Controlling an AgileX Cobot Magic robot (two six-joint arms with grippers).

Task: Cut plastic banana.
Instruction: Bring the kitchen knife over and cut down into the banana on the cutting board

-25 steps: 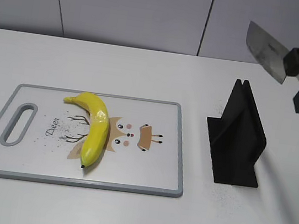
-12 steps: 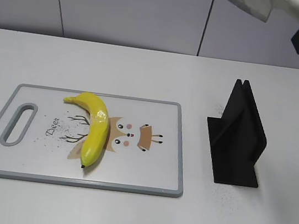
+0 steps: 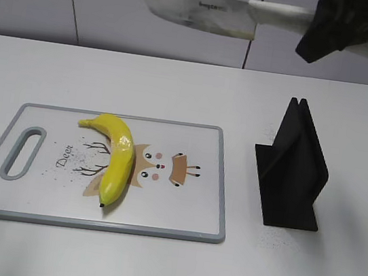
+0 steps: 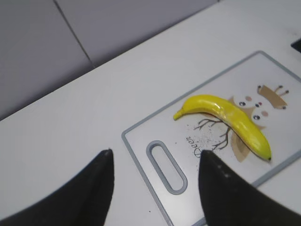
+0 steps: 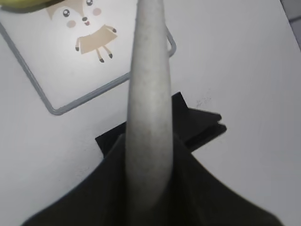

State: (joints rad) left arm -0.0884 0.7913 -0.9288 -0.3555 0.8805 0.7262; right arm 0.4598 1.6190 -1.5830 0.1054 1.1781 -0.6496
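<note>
The yellow plastic banana (image 3: 118,157) lies on the middle of the white cutting board (image 3: 180,216), stem toward the back. It also shows in the left wrist view (image 4: 230,123). My right gripper (image 3: 342,26) is shut on the pale handle of a cleaver knife (image 3: 198,10), held high above the table with the blade level, pointing left. In the right wrist view the handle (image 5: 148,94) runs between the jaws. My left gripper (image 4: 155,162) is open and empty, high above the board's handle slot (image 4: 165,165); it is out of the exterior view.
A black knife stand (image 3: 292,168) stands on the white table right of the board, directly below my right gripper (image 5: 197,125). The board has a grey rim and a printed deer picture (image 3: 159,165). A grey wall runs behind the table.
My right gripper has risen and swung left with the knife. The blade has turned from tilted near the right edge to level, high above the board's right side. The banana has not moved.
</note>
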